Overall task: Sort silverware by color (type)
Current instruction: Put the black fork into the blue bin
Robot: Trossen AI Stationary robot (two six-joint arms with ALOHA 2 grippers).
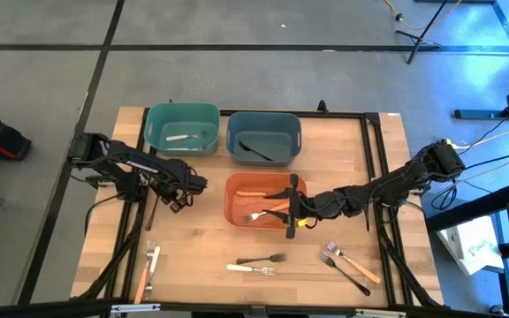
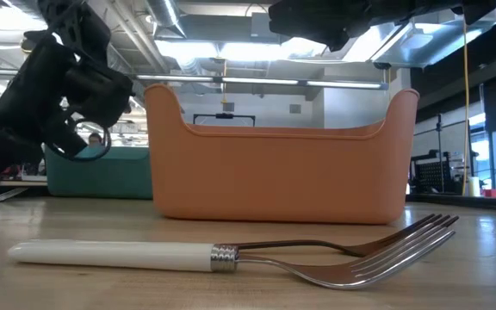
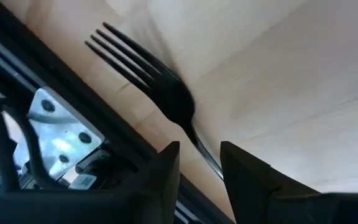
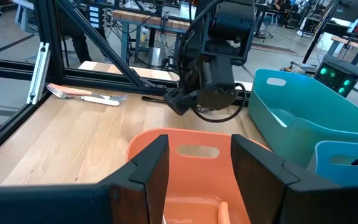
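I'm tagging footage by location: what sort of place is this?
Probably a robotics lab or workshop: exposed ceiling ducts, workbenches crowded with gear beyond the wooden table, and a light stand on bare concrete floor.

Bare worktop point(image 1: 201, 243) between orange bin point(image 1: 237, 212) and front forks point(image 1: 263, 263), passable. Teal bin point(image 1: 181, 128) and blue-grey bin point(image 1: 264, 135) block the rear. Right tool point(image 1: 292, 208) hovers above the orange bin; left tool point(image 1: 177, 193) sits beside it.

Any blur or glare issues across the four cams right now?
Low view: ceiling lights blow out behind the orange bin; the near white-handled fork is sharp. Left wrist view: black fork fairly sharp, tines distinct, left hand dark. High view: even light. Right wrist view: clear, right hand dark above the bin.
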